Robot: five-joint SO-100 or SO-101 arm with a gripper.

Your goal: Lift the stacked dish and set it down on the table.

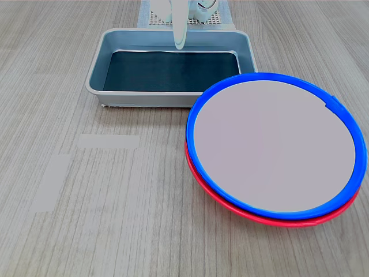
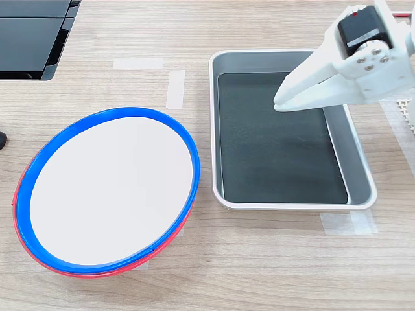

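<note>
The stacked dish (image 1: 274,144) (image 2: 110,188) is large and round, pale inside with a bright blue rim. It rests on a same-sized red-rimmed dish (image 1: 242,214) (image 2: 84,273) on the wood-grain table (image 1: 86,231) (image 2: 259,278). A small notch shows on the blue rim at the first exterior view's right. My white gripper (image 1: 180,40) (image 2: 281,102) hangs over the grey tray, well apart from the dishes. Its jaws are together and hold nothing.
A grey metal tray (image 1: 95,72) (image 2: 214,129) with a dark bottom lies beside the dishes, under the gripper. Pale tape strips (image 1: 109,140) (image 2: 175,89) mark the tabletop. A dark flat object (image 2: 32,32) sits at the second exterior view's top left.
</note>
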